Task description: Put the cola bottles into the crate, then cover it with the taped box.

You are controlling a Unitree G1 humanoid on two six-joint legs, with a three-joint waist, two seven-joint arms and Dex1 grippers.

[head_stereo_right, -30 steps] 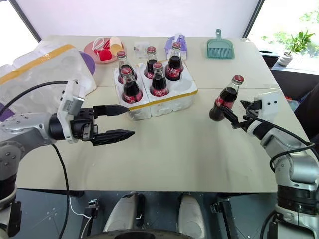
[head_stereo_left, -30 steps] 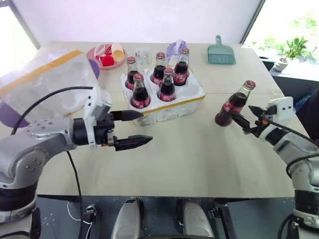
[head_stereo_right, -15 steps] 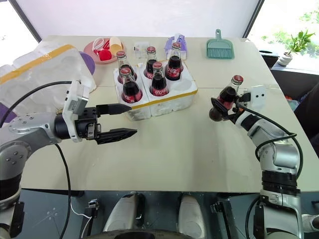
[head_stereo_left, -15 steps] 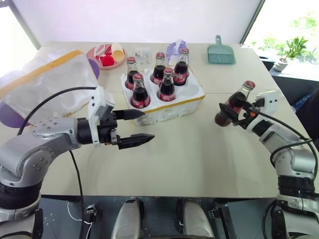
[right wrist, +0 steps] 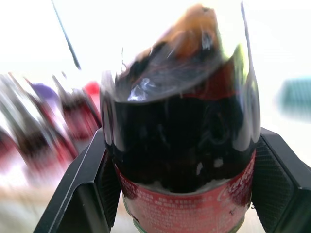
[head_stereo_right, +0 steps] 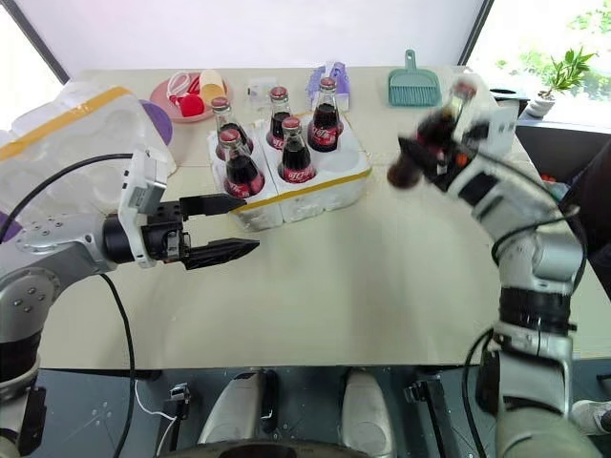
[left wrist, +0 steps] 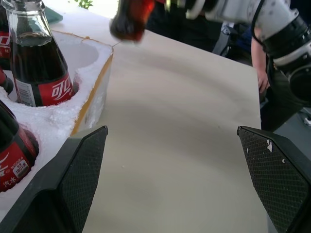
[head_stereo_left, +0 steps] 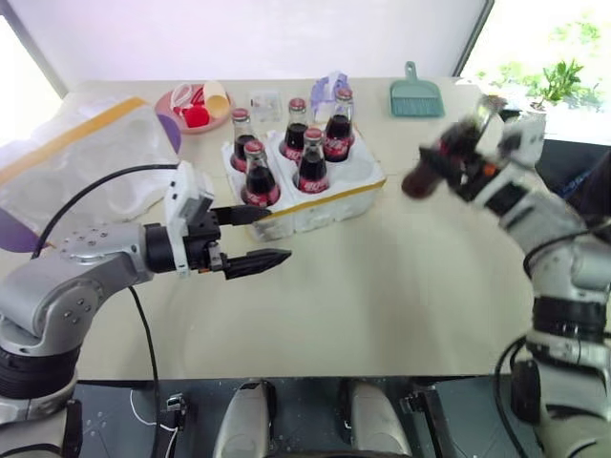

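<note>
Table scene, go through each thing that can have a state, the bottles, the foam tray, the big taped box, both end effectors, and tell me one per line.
Sixth cola bottle: gripped, tilted, off the table.
Five cola bottles: upright in tray wells, caps on.
Foam tray: uncovered, one front well empty.
Taped box: on the table left of the tray, not on it.
Right end effector: shut on the bottle.
Left end effector: open, empty, in front of the tray.

Five bottles [head_stereo_left: 298, 148] in crate [head_stereo_left: 329, 202]
</note>
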